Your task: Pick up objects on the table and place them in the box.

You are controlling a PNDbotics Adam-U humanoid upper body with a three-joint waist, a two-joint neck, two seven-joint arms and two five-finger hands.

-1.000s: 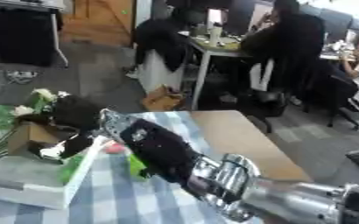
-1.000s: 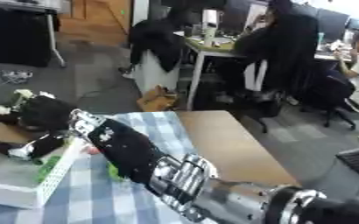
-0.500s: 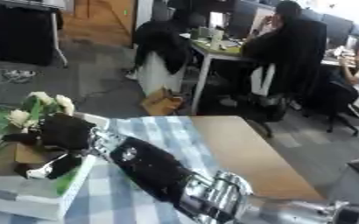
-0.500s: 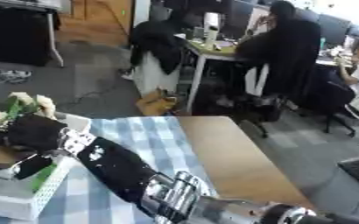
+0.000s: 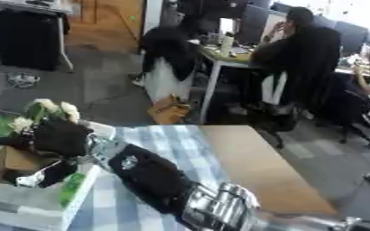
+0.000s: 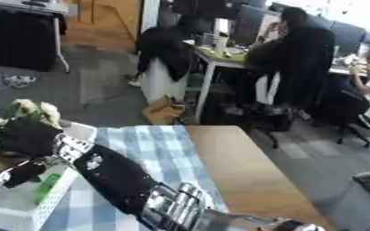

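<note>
My right arm reaches in from the lower right across the checked tablecloth, and its black right hand hangs over the white box at the lower left. Behind its fingers is a bunch of white flowers with green leaves, which sticks up above the hand. One silver-tipped finger points down into the box. A brown cardboard piece and a green thing lie in the box. The stems are hidden by the hand. My left hand does not show.
The blue-and-white checked cloth covers the left part of the table, and bare wood lies to the right. Behind the table's far edge are an office floor, desks, chairs and seated people.
My right hand has moved further left over the box with the flowers still behind it. The whole picture has shifted, so the camera has moved too.
</note>
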